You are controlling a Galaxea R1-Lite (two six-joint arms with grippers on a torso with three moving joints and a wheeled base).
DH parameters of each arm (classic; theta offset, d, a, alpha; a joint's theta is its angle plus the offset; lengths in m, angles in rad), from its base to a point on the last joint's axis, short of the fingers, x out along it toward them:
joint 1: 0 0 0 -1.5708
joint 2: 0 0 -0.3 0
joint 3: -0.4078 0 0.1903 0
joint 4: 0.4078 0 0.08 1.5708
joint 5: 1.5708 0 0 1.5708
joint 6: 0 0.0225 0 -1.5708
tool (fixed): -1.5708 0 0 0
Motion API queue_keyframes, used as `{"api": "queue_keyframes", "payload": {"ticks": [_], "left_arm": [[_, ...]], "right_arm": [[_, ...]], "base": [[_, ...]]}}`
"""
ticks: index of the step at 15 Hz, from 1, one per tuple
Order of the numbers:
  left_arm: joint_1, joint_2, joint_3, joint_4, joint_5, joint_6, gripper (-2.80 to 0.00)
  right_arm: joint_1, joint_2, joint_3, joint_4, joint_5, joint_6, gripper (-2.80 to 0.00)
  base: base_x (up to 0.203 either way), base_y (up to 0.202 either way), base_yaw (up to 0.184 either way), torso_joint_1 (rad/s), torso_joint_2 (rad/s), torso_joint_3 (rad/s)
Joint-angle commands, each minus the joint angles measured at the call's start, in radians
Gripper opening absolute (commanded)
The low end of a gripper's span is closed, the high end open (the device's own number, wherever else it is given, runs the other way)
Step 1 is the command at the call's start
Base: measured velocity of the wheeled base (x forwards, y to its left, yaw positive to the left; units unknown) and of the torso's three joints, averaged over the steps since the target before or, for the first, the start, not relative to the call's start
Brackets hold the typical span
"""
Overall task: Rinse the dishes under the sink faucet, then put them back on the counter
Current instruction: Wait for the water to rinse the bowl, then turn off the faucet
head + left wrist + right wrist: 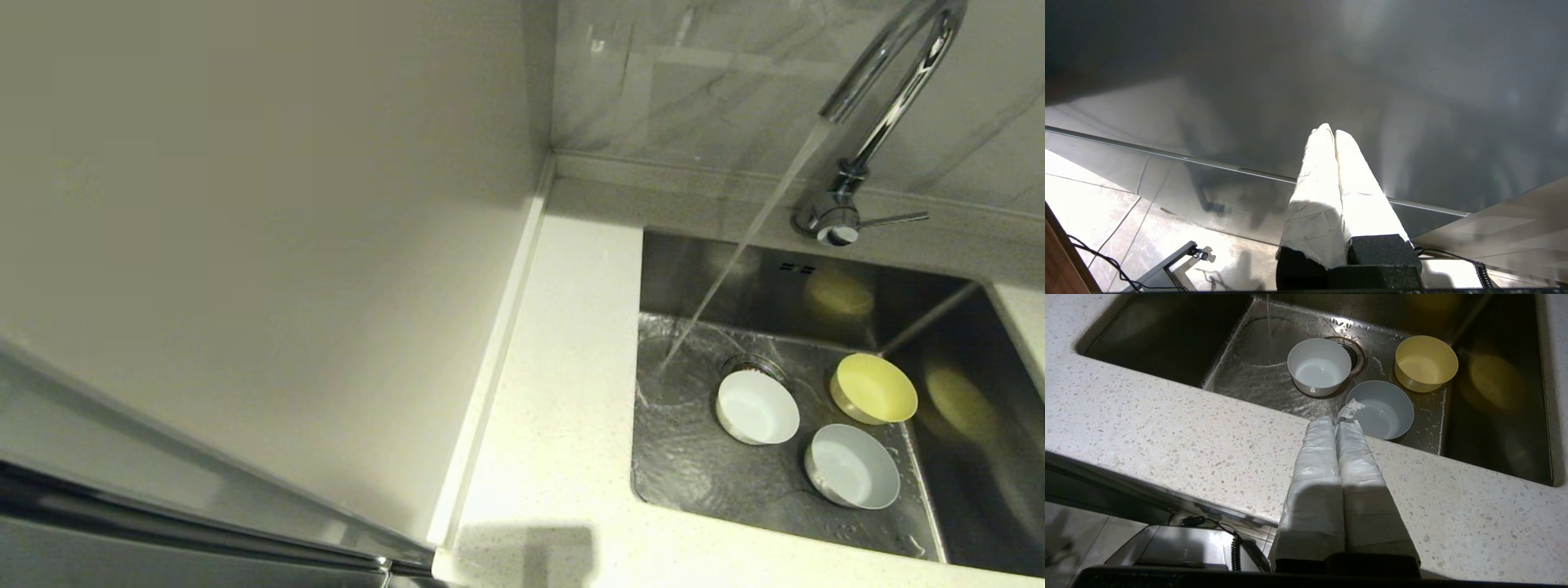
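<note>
Right claw (1336, 424) hung closed w/ nothing in it over the counter (1167, 428), just short of the sink (1167, 330). Left claw (1331, 132) closed too, parked by a grey panel. Beyond the rim, three bowls sat upright, mouths up: bluish bowl (1381, 409) nearest, white bowl (1318, 366) by the drain, yellow bowl (1426, 362) farther. Faucet (886, 90) ran behind.

head: above, down on sink (784, 286) | right wrist: shares sink | left wrist: floorward
</note>
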Motion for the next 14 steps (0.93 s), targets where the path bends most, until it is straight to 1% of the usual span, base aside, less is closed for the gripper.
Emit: {"api": "queue_keyframes", "payload": {"ticks": [1,7,8,10,12,13,14], "left_arm": [[0.000,-0.003,0.000,0.000,0.000,-0.001,-2.80],[0.001,-0.003,0.000,0.000,0.000,-0.001,-2.80],[0.001,-0.003,0.000,0.000,0.002,-0.001,-2.80],[0.001,-0.003,0.000,0.000,0.001,-0.001,-2.80],[0.000,-0.003,0.000,0.000,0.001,-0.001,-2.80],[0.001,-0.003,0.000,0.000,0.000,-0.001,-2.80],[0.001,-0.003,0.000,0.000,0.002,-0.001,-2.80]], "right_arm": [[0.000,0.000,-0.001,0.000,0.000,0.000,-2.80],[0.000,0.000,-0.001,0.000,0.000,0.000,-2.80],[0.000,0.000,0.000,0.000,0.005,-0.011,-2.80],[0.000,0.000,0.002,-0.003,-0.001,-0.057,-2.80],[0.000,0.001,-0.011,-0.031,-0.020,0.002,-2.80],[0.001,0.020,-0.072,-0.034,-0.034,0.036,-2.80],[0.001,0.065,-0.165,-0.033,-0.044,0.076,-2.80]], "base": [[0.000,0.000,0.000,0.000,0.00,0.000],[0.000,0.000,0.000,0.000,0.00,0.000],[0.000,0.000,0.000,0.000,0.00,0.000],[0.000,0.000,0.000,0.000,0.00,0.000],[0.000,0.000,0.000,0.000,0.00,0.000],[0.000,0.000,0.000,0.000,0.00,0.000],[0.000,0.000,0.000,0.000,0.00,0.000]]}}
